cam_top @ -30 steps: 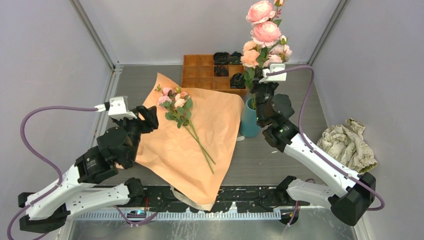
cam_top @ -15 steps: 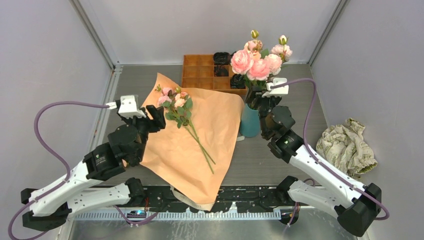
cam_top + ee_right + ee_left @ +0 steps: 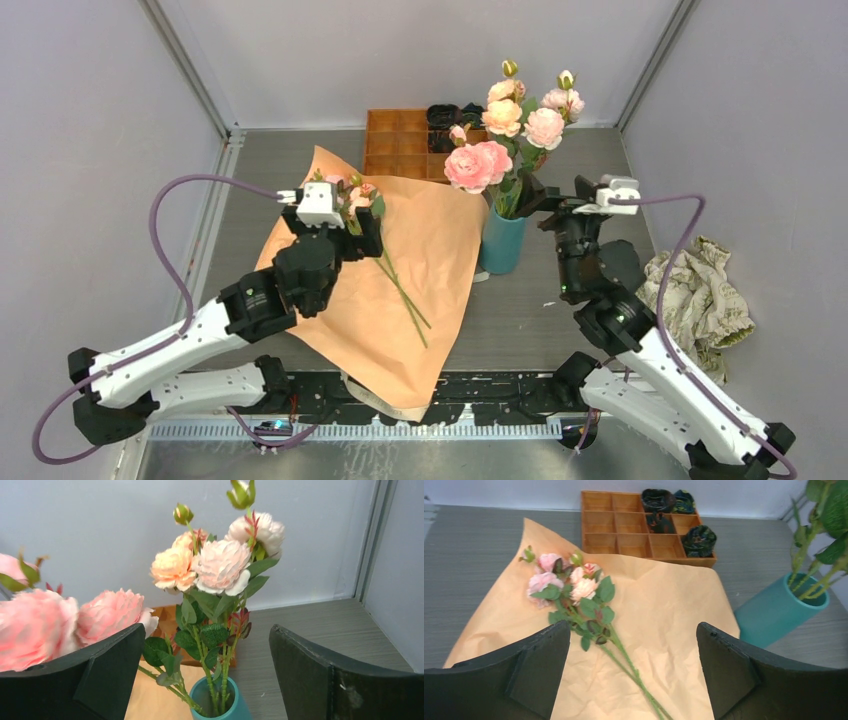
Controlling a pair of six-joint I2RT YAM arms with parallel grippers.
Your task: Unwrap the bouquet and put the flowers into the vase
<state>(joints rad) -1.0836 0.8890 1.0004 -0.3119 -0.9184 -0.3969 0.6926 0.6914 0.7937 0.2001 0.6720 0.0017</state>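
The bouquet's wrap lies spread flat, peach side up. One sprig of flowers rests on it, stems running toward the near edge. My left gripper hovers open well above the table, the sprig's stems untouched. The teal vase stands at the paper's right edge with several pink and peach flowers upright in it. My right gripper is open to the vase's right, level with the stems, and holds nothing.
An orange compartmented tray with dark rolled bundles stands at the back behind the paper. A crumpled floral cloth lies at the right wall. Enclosure walls close off the left, the right and the back.
My right gripper opened, let go of the stems and drew back to the right; the flowers sank lower into the vase. My left arm swung right over the sprig and opened wider.
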